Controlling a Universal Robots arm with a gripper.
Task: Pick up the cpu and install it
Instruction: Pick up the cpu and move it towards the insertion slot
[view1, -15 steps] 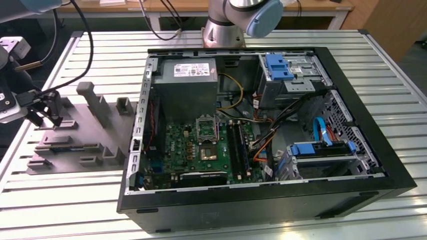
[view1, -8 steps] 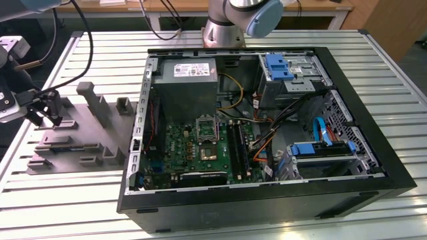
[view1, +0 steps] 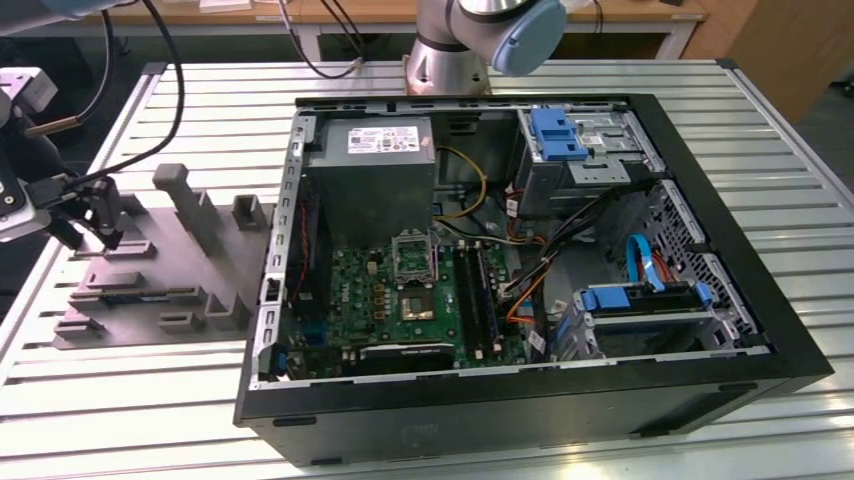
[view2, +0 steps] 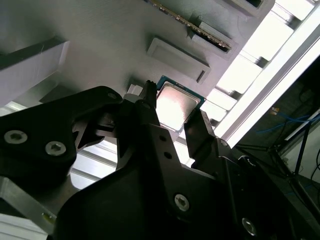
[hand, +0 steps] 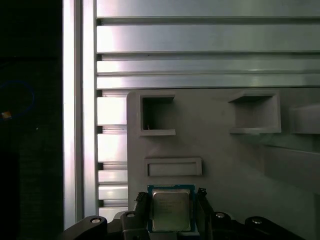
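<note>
The cpu (hand: 171, 210), a small flat square with a pale silver top and a green rim, is held in my gripper just above the grey moulded tray (hand: 225, 160) near its corner. In both wrist views it sits between my two black fingers, also seen as the cpu (view2: 175, 107). My gripper (hand: 171, 199) is low over the tray with one finger on each side of the chip and no gap at either edge, so it is closed on the chip. In the exterior view the gripper (view1: 87, 238) is at the far left, over the tray (view1: 147, 290). The socket (view1: 414, 258) on the motherboard stands open.
An open black computer case (view1: 534, 400) fills the middle of the slatted metal table (view1: 120, 400), with a grey power supply (view1: 380, 180), drive cages and cables inside. Upright blocks (view1: 187, 200) rise from the tray beside my gripper. The table edge (hand: 80, 125) is close to the tray.
</note>
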